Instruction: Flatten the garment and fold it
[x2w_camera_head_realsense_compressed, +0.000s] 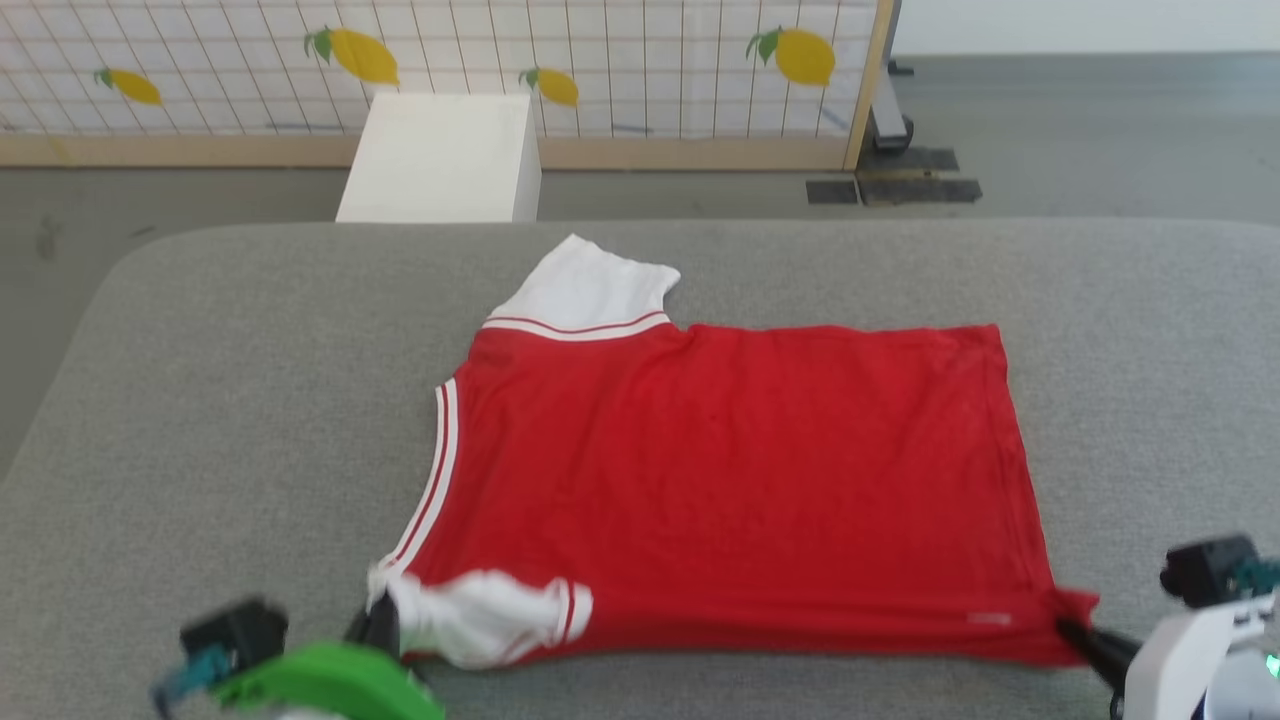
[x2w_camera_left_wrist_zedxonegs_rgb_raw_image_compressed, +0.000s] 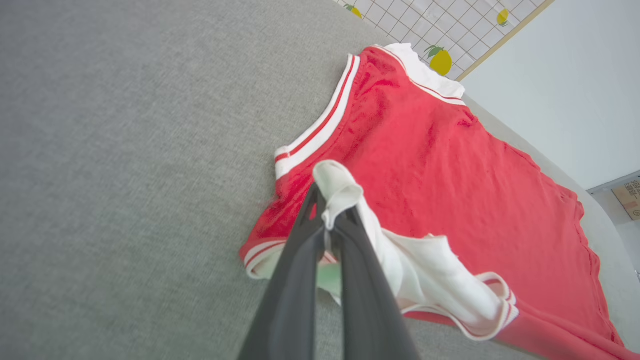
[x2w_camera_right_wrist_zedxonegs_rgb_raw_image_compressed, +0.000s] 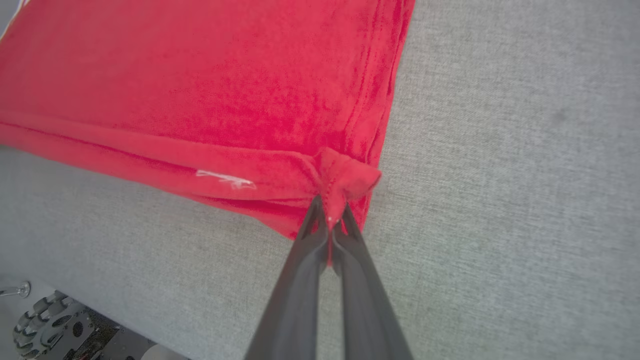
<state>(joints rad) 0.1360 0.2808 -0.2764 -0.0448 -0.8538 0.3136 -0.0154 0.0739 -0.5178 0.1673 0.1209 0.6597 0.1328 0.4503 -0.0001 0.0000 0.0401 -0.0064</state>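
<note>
Red jersey spread on a grey cushion, both claws clenched on its near corners.

Beyond the cushion a white box stands at 11 o'clock, with a lemon-print lattice screen across 12 o'clock behind it. The garment lies mid-cushion, mostly flat, plain red side up, striped neck trim toward 9 o'clock and hem toward 3. One white sleeve points to 12 o'clock. The left gripper, at 7 o'clock, grasps the other sleeve, bunched and raised. The right gripper, at 5 o'clock, pinches the puckered hem corner.
</note>
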